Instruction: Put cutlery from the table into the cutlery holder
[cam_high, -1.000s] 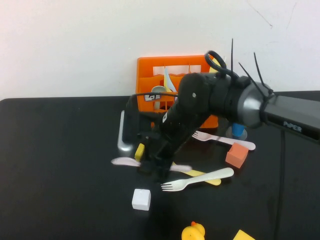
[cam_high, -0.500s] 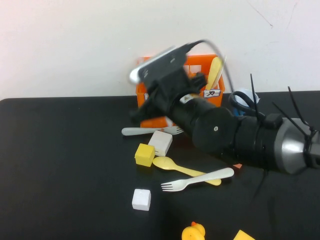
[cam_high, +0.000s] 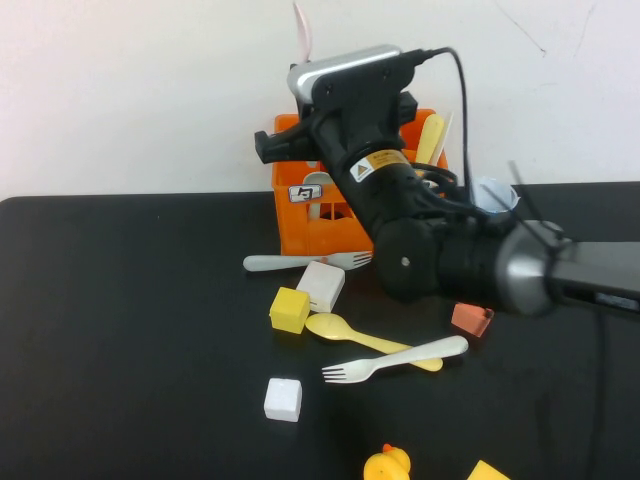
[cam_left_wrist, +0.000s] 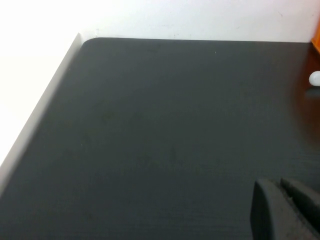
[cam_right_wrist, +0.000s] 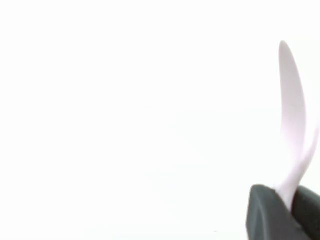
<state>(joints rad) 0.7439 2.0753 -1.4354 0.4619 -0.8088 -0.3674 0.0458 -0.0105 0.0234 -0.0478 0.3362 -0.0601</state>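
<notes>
My right gripper is shut on a pale pink spoon and holds it upright in front of the white wall. In the high view the spoon's tip sticks up above the right wrist, over the orange cutlery holder. A yellow utensil stands in the holder. On the table lie a white fork, a yellow spoon and another white fork. My left gripper is shut and empty, low over bare table at the left, outside the high view.
A white block, a yellow cube, a white cube and an orange cube lie among the cutlery. A yellow duck sits at the front edge. A blue cup stands right of the holder.
My right arm has risen from the table with the pink spoon and swung back over the holder. The other cutlery and cubes now show where the arm hid them.
</notes>
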